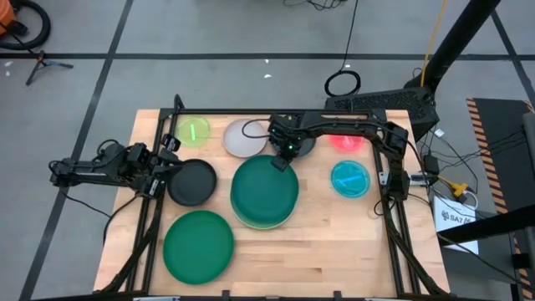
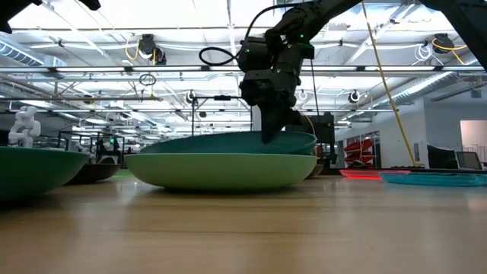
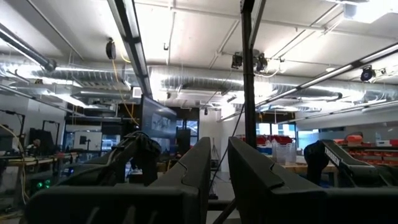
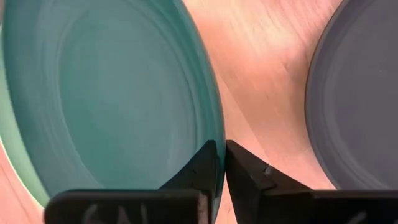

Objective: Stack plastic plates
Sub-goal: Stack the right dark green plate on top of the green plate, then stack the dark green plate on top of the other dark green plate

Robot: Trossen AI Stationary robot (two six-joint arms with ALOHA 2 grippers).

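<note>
A dark green plate (image 1: pixel 265 189) is held tilted over a mint plate (image 2: pixel 221 172) at mid table. My right gripper (image 1: pixel 280 160) is shut on the dark green plate's far rim. My left gripper (image 1: pixel 159 171) waits at the table's left, beside a black plate (image 1: pixel 192 182), with its fingers nearly together and holding nothing. A second dark green plate (image 1: pixel 198 242) lies near front left. Lime (image 1: pixel 194 131), white (image 1: pixel 245 138), red (image 1: pixel 347 140) and cyan (image 1: pixel 349 178) plates lie on the table. A dark grey plate (image 4: pixel 354 93) lies partly under my right arm. My right gripper pinches the dark green plate's far rim (image 4: pixel 214 134) between its two fingers, one finger over the plate's inside and one outside it. The fingers come from above, pointing down. The plate is tilted, its far side raised above the mint plate (image 4: pixel 11 155) below it.
The table's metal frame rails (image 1: pixel 159 142) run along both sides. Bare wood (image 1: pixel 334 251) lies at the near right of the table. Cables and a box sit off the table's right edge.
</note>
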